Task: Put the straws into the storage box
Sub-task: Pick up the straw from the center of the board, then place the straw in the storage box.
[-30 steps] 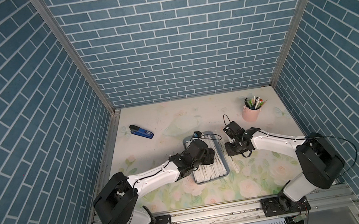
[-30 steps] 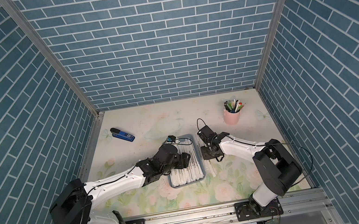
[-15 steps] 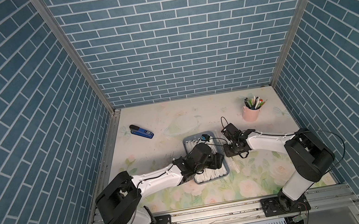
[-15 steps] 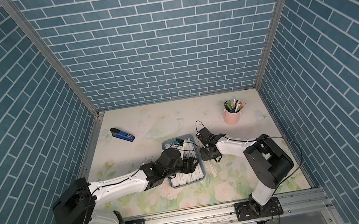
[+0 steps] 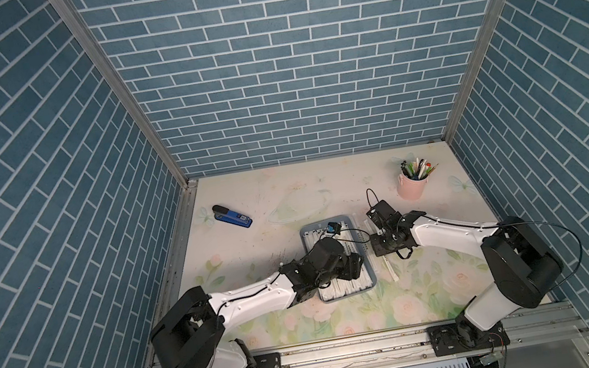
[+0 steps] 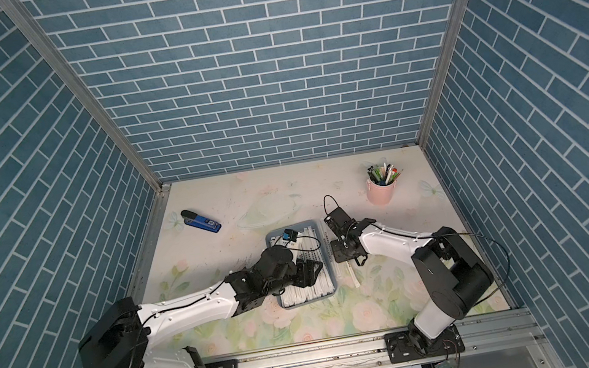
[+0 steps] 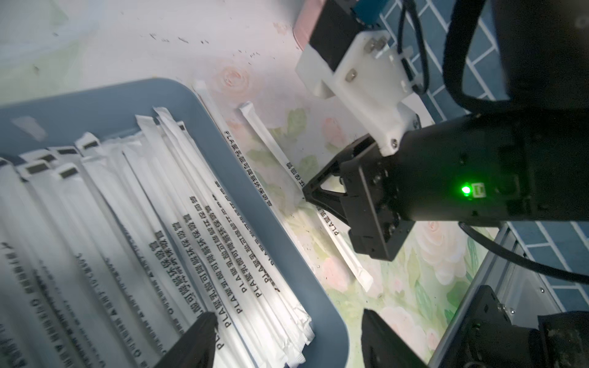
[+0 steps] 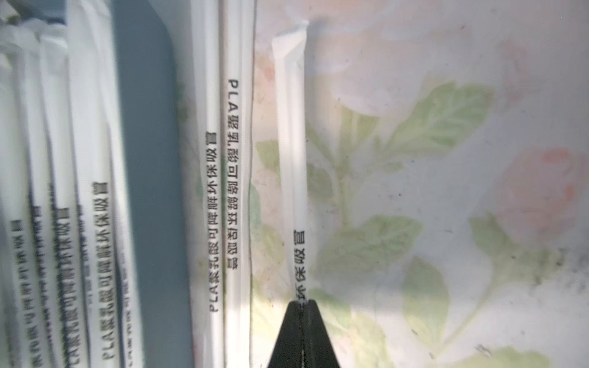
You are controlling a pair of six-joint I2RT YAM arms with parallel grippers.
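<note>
1. With box (image 8: 146, 159), full of straws (image 7: 127, 223), just beside right gripper (image 8: 302, 302): may bump the rim.
2. With left gripper (image 7: 287, 318) wide open, empty, over box edge: may collide.
3. With right jaws shut on one straw (image 8: 291, 159) outside box: thin pinch, may slip.

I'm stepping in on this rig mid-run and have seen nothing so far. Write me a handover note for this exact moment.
Left gripper: open and empty, over the near end of the storage box.
Right gripper: shut on one straw that lies on the table beside the box.
Done: most straws lie lengthwise in the box.
Left: the pinched straw goes in, then the two loose straws lying on the table between it and the box rim.
</note>
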